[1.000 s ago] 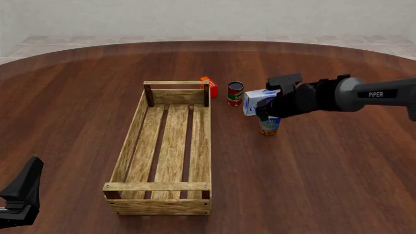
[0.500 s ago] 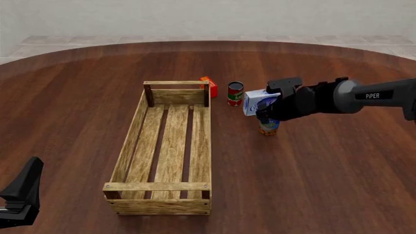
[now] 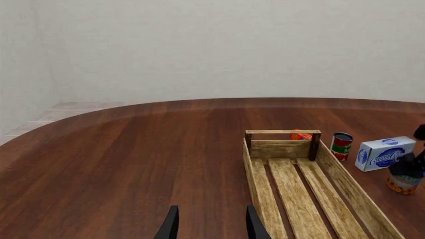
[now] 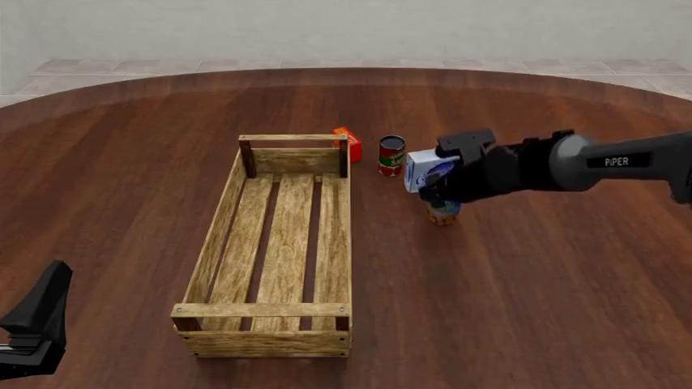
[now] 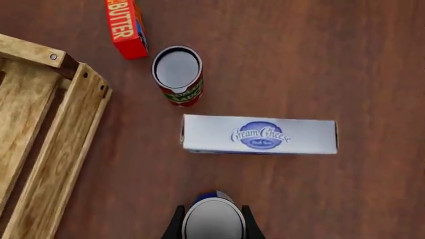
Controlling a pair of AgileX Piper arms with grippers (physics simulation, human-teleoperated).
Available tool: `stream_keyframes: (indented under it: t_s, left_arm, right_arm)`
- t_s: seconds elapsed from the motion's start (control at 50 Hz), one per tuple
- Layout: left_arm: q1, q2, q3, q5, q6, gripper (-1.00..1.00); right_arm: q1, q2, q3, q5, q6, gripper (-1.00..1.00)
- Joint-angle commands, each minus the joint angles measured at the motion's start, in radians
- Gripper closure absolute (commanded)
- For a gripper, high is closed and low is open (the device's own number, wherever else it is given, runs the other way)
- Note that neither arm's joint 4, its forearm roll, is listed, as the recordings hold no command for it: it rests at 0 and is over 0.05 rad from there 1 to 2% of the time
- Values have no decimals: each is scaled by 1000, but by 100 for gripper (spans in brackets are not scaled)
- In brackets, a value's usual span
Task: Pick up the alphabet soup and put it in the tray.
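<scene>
Soup can (image 4: 442,214) stands upright on the dark wooden table (image 4: 519,308), at about 3 o'clock from the far end of the wooden tray (image 4: 275,243) and well apart from it, with the right gripper (image 4: 437,194) lowered over it from above. In the right wrist view the two dark fingers (image 5: 176,225) straddle the can's pale silver top (image 5: 212,221), one on each side and close against it; whether they already press the can or only bracket it cannot be told from these pictures. The approach from straight overhead looks chosen to keep the fingers clear of the blue-and-white cream cheese box (image 5: 259,135), which lies just beyond the can at 12 o'clock. A red-and-green can (image 4: 391,155) and a red butter box (image 4: 348,143) sit farther off toward 10 o'clock, beside the tray's far corner. The tray holds nothing, its slatted floor bare, so the job appears to be at the grasping stage. The left gripper (image 3: 211,226) waits low at the near left of the table, fingers apart, well away from the action.
</scene>
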Motion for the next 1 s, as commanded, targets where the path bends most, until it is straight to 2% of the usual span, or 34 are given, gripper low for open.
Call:
stream_keyframes:
  t_s: [0.02,0.22,0.3,0.48,0.74,1.0]
  left_arm:
    - [0,0,0,0,0,-100]
    - [0,0,0,0,0,-100]
    - [0,0,0,0,0,-100]
    - [0,0,0,0,0,-100]
    - [0,0,0,0,0,-100]
    - [0,0,0,0,0,-100]
  right_arm:
    - [36,-76,5,18,12,100]
    - [76,-209,-6,78,-40,100]
    - [97,-257,-32,123,-72,100]
    - [170,-313,-91,200,-108,100]
    - [285,-315,-209,275,-138,100]
    - [402,-258,-309,305,-131,100]
